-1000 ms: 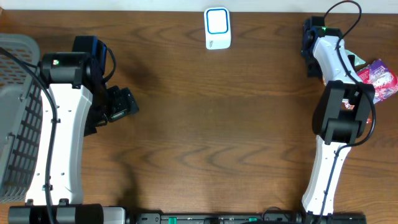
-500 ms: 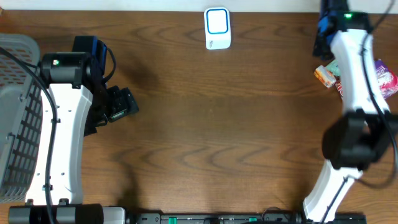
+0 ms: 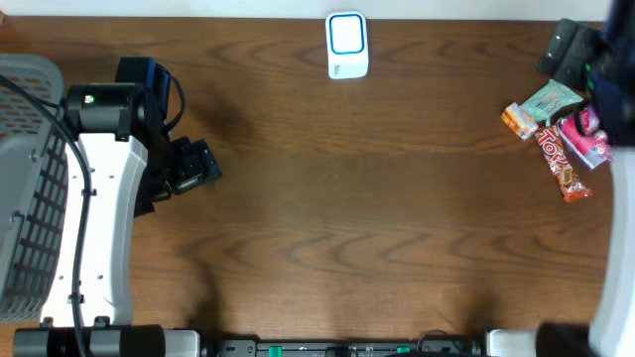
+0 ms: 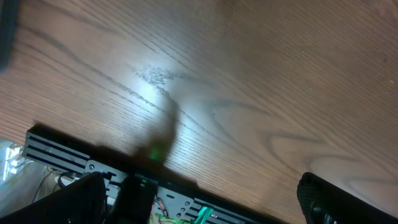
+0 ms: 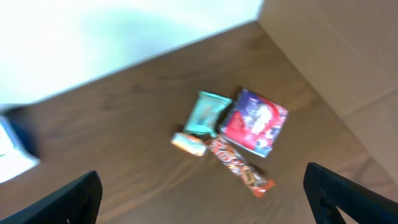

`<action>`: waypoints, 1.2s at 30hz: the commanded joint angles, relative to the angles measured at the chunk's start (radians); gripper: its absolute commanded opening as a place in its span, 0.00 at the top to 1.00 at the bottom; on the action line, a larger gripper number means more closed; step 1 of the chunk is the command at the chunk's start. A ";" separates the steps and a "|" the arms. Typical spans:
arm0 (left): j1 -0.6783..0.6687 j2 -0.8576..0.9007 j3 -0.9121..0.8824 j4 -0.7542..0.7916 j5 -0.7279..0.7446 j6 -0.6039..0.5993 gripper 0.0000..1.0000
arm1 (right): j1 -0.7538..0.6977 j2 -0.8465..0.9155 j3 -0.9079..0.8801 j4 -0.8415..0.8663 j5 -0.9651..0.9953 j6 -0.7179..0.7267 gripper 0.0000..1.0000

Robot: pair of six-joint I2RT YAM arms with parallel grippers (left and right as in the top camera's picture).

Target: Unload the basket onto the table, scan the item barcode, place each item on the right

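A small pile of snack items lies at the table's far right: a long red-orange candy bar (image 3: 562,165), a teal packet (image 3: 549,99), a small orange packet (image 3: 518,121) and a pink-purple packet (image 3: 585,137). A white scanner with a blue frame (image 3: 347,45) stands at the back centre. My right gripper (image 5: 202,199) hangs open high above the pile, with the candy bar (image 5: 239,165) and teal packet (image 5: 206,113) well below it. The right arm (image 3: 613,94) is blurred at the right edge. My left gripper (image 3: 193,166) is open over bare wood, holding nothing.
A grey mesh basket (image 3: 25,188) fills the left edge beside the left arm. A black rail (image 4: 93,162) runs along the table's front edge. The pile sits close to the table's right edge (image 5: 311,93).
The right arm has swung up and out toward the right edge, uncovering the snack pile. The left arm has not moved.
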 commanded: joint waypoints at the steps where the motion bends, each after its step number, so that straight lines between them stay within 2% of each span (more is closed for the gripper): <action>1: 0.002 0.004 -0.002 -0.003 -0.016 -0.005 0.02 | 0.032 -0.093 0.005 -0.040 -0.101 0.053 0.01; 6: 0.002 0.004 -0.002 -0.003 -0.016 -0.005 0.02 | 0.106 -0.209 -0.066 -0.113 -0.112 0.081 0.02; 14: 0.002 0.004 -0.002 -0.003 -0.016 -0.005 0.02 | 0.256 -0.416 -0.393 -0.092 -0.138 0.093 0.01; 21: 0.002 0.004 -0.002 -0.003 -0.016 -0.005 0.02 | 0.300 -0.547 -0.623 -0.116 -0.342 0.126 0.01; 26: 0.002 0.004 -0.002 -0.003 -0.016 -0.005 0.02 | 0.300 -0.559 -0.688 -0.185 -0.452 0.125 0.01; 36: 0.002 0.004 -0.002 -0.003 -0.016 -0.005 0.02 | 0.300 -0.549 -0.709 -0.218 -0.449 0.125 0.01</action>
